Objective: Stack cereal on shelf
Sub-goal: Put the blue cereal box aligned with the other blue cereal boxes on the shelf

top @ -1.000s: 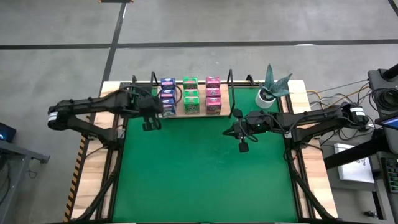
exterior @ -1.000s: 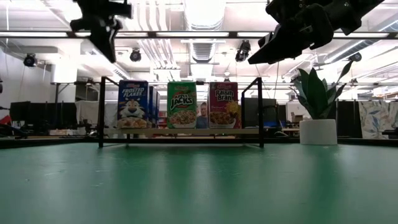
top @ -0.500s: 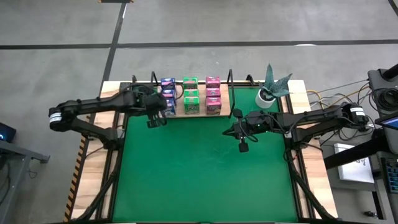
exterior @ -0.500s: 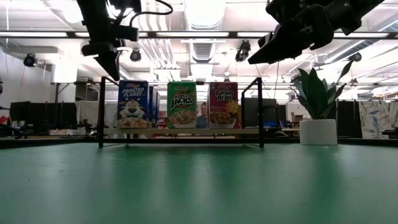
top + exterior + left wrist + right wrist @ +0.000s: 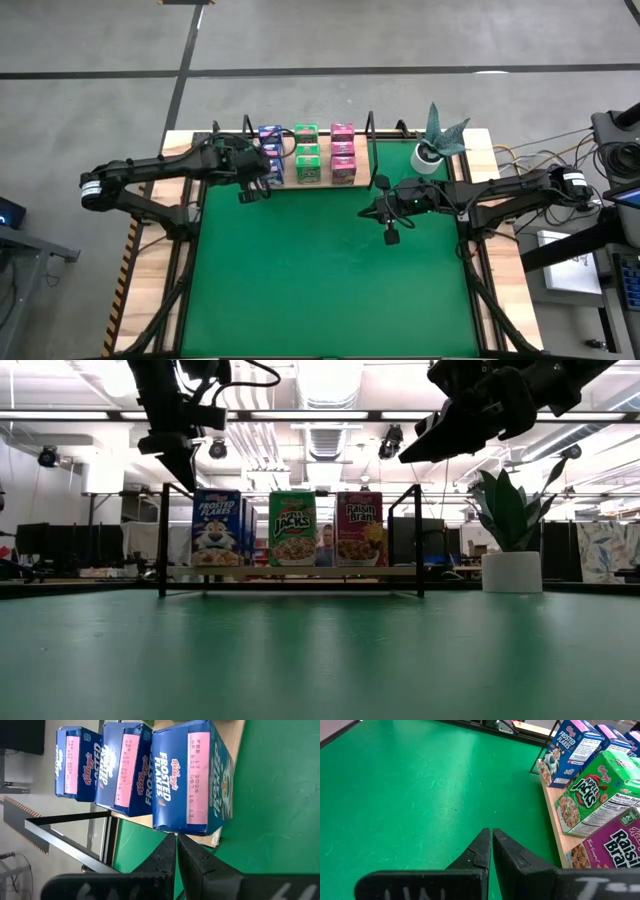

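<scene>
A green mat (image 5: 330,270) covers my table, with pale wood showing along its left and right edges, and grey floor lies beyond it in the high view; the low view looks across the mat into a big room with ceiling lights, pipes and dark desks far back. Nearest on the mat, well out from the far edge, my right gripper (image 5: 390,237) hangs above bare green toward the right side, its fingers (image 5: 485,851) pressed together on nothing. Farther back, my left gripper (image 5: 250,196) hovers just in front of the shelf's left end, close by the nearest blue box, fingers (image 5: 167,854) likewise closed and empty. Along the far edge of the table stands the shelf (image 5: 290,571), a light wooden board between thin black rod uprights, carrying all the cereal in three rows running front to back: blue boxes (image 5: 187,777) reading "Kellogg's Frosted Flakes", with a pink label stamped "FEB 17 2026" on top; green boxes (image 5: 587,795) reading "Apple Jacks"; pink boxes (image 5: 360,528) reading "Raisin Bran". At the table's far right corner, beside the shelf, sits a small plant (image 5: 436,140) in a white pot.
</scene>
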Controlling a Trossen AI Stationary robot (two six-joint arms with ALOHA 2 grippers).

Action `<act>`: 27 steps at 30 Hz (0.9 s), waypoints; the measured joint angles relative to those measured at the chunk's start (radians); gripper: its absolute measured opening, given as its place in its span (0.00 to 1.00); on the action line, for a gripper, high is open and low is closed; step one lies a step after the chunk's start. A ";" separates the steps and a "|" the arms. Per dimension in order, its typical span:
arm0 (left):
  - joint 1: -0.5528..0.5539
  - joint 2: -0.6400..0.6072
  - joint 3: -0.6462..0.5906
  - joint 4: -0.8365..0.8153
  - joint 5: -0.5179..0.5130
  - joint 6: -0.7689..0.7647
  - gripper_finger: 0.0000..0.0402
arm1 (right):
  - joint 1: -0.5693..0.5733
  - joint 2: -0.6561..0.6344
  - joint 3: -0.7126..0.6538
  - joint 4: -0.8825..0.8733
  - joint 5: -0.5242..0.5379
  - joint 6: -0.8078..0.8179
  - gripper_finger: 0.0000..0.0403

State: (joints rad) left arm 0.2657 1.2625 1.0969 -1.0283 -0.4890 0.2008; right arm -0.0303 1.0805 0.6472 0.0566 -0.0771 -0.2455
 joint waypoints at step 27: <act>-0.172 0.015 -0.124 0.175 0.101 -0.195 0.00 | 0.000 0.000 -0.001 -0.023 0.000 0.012 0.02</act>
State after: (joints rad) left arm 0.0933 1.2779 0.9726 -0.8537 -0.3878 0.0062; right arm -0.0303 1.0809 0.6460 0.0341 -0.0769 -0.2337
